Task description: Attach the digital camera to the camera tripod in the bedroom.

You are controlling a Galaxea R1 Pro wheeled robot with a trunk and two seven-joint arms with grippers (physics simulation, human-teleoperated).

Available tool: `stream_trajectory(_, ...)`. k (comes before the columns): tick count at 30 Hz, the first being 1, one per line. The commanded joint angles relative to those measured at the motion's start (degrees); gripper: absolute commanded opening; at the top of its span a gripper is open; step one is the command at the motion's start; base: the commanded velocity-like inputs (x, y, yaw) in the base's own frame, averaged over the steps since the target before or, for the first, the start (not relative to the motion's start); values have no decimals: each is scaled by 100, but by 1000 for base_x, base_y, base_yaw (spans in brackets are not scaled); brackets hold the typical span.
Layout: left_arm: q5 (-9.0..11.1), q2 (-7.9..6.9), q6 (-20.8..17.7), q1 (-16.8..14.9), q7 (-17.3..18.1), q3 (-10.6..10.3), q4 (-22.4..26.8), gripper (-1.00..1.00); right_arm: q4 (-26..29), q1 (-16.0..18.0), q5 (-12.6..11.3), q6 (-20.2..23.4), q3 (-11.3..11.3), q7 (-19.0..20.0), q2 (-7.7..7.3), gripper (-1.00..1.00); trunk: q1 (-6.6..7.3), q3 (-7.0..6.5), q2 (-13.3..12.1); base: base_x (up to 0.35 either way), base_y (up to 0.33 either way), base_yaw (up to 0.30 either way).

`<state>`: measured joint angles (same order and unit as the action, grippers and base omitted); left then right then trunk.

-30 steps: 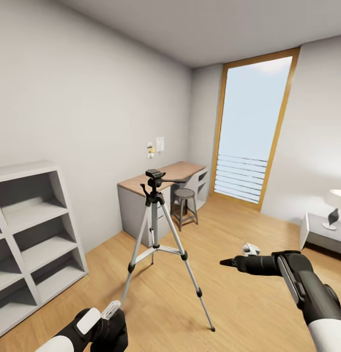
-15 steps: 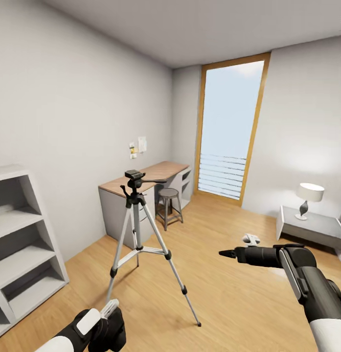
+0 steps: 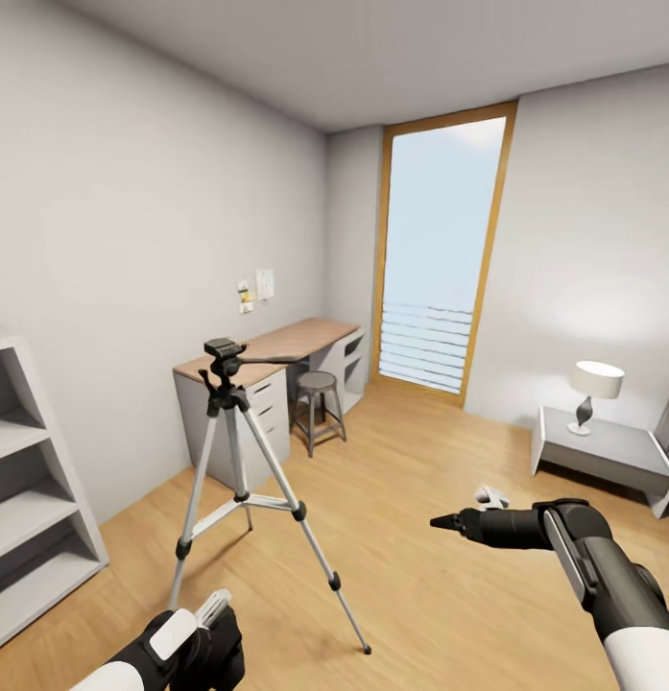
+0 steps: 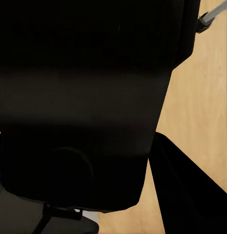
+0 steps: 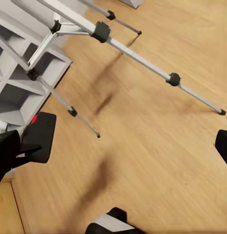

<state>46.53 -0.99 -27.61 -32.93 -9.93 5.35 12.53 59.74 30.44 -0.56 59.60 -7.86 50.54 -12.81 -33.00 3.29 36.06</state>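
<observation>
Bedroom floor (image 3: 420,480) of light wood lies open ahead, with a tall window (image 3: 435,259) at 12 o'clock, grey shelving (image 3: 27,499) at 9 o'clock and a wood-topped desk (image 3: 276,347) at 11 o'clock. The camera tripod (image 3: 240,470) stands on its three spread legs at about 10 o'clock, in front of the desk and well apart from both arms. Its black pan head is at the top, with the handle pointing toward the desk. I judge the main risk to be the legs: they reach far out over the floor, so the base or a swinging arm can clip one during the approach and tip the tripod or turn it. A second risk is that the camera meets the pan head tilted and does not seat on it. The right gripper (image 3: 440,521), low on the right, points left and touches nothing; I cannot tell how far its fingers are apart. The left gripper (image 3: 207,641), low at 7 o'clock, is clenched on the digital camera (image 5: 42,139). In the right wrist view this small black body shows its red button on top, and in the left wrist view it sits dark and very close to the lens.
</observation>
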Motion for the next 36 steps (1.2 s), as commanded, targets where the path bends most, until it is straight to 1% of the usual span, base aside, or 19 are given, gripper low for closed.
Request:
stream_trajectory(1,23,3,-35,-3,-41,48,15,-100,-47,5,-9,40,-6,16,1,100,-4,11,9,143,-276,0)
stream_trajectory(8,45,-20,-26,-3,-40,54,13,-100,-67,5,-10,40,11,10,-7,100,-4,11,9,145,-276,0)
stream_trajectory(12,55,-23,-25,-3,-41,54,8,-100,-46,5,55,40,32,-4,-25,100,-4,11,9,153,-272,0)
stream_trajectory(16,57,-24,-25,-3,-44,54,5,-100,-43,5,34,40,49,7,-41,100,-4,11,9,159,-267,61)
stream_trajectory(36,51,-30,-17,-3,-45,62,-66,-100,-42,5,82,40,57,-35,-37,100,-4,11,9,160,-265,256)
